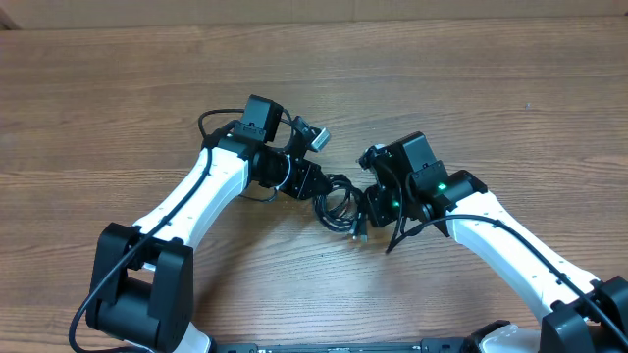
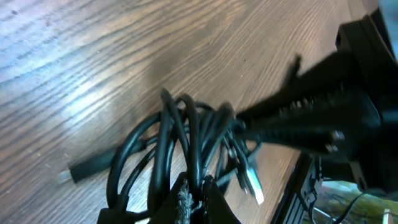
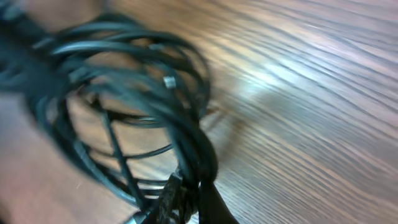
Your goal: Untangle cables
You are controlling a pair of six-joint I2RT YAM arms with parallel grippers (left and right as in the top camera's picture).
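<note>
While both arms meet at mid-table, the cables (image 1: 339,208) sit between them as one looped clump, with no cord pulled free. The left gripper (image 2: 191,200) is pinched tight on strands at the clump's left side. The right gripper (image 3: 186,202) looks clamped on strands at the right, though its view is blurred. Untangling has barely begun, I judge: every loop and plug is yet to be separated.

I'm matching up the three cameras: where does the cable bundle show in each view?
Overhead: cable bundle at the picture's centre.
Left wrist: lower centre.
Right wrist: left half, running down to the bottom edge.
Shared landmark: the wood-grain table under it.
</note>
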